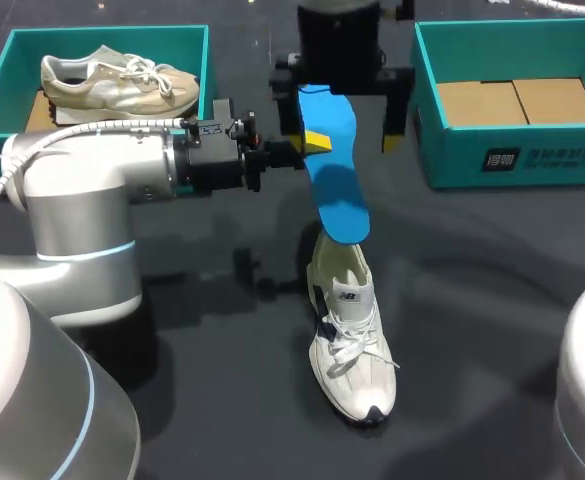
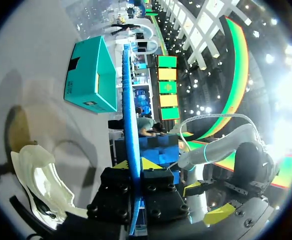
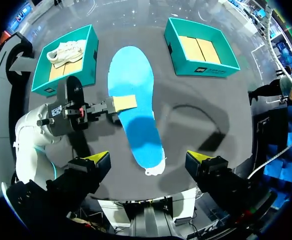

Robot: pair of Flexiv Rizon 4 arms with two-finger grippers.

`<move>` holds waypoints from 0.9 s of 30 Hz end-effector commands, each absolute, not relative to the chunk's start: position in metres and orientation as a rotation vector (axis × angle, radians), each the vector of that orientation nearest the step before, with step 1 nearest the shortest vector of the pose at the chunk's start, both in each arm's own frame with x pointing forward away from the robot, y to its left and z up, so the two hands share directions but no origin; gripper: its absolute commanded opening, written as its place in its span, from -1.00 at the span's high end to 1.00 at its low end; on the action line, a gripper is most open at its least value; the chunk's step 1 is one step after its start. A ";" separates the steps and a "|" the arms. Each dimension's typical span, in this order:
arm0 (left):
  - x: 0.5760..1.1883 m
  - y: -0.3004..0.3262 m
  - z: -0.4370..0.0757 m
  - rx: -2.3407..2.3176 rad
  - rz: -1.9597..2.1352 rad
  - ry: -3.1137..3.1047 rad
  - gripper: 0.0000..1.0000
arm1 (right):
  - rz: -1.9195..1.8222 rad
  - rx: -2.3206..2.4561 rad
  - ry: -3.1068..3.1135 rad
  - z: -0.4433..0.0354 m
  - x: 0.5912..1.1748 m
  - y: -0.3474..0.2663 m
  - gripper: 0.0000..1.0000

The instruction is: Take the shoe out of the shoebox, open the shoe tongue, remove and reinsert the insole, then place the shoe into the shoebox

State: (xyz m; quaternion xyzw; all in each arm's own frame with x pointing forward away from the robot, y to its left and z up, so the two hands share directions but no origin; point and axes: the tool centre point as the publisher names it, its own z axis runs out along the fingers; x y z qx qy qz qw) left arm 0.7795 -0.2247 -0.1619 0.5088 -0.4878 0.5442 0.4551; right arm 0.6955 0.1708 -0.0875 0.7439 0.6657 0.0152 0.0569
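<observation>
Above the heel of the white shoe (image 1: 350, 345) hangs the blue insole (image 1: 337, 185), roughly level, its near end well clear of the shoe's heel opening. The left gripper (image 1: 312, 140) pinches the insole partway along from that end, one yellow-tipped finger on each face; in the left wrist view the insole (image 2: 128, 115) runs edge-on between the closed fingers of the left gripper (image 2: 136, 165). The right gripper (image 1: 342, 130) hovers over the insole's far end, well above the white shoe, its jaws spread wide and gripping nothing; the insole (image 3: 133, 115) lies between its fingers without touching either.

The white shoe stands upright on the dark table (image 1: 492, 330), laces loose, tongue pulled forward, with a small dark printed label on the tongue.

Beyond the white shoe's heel, toward the left arm, a teal shoebox (image 1: 190, 45) holds a beige shoe (image 1: 122, 82). Beyond the heel on the other side stands a second teal shoebox (image 1: 427, 120) with brown card in its bottom; dark print (image 1: 547, 157) runs along the wall facing the white shoe.
</observation>
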 end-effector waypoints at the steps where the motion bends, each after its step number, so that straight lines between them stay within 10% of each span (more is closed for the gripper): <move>1: 0.779 -0.225 -0.162 1.256 1.343 -1.205 1.00 | 0.250 2.291 2.068 -0.089 0.685 0.158 -1.00; 27: 0.779 -0.225 -0.162 1.256 1.343 -1.205 1.00 | 0.306 2.334 2.118 -0.090 0.694 0.146 -1.00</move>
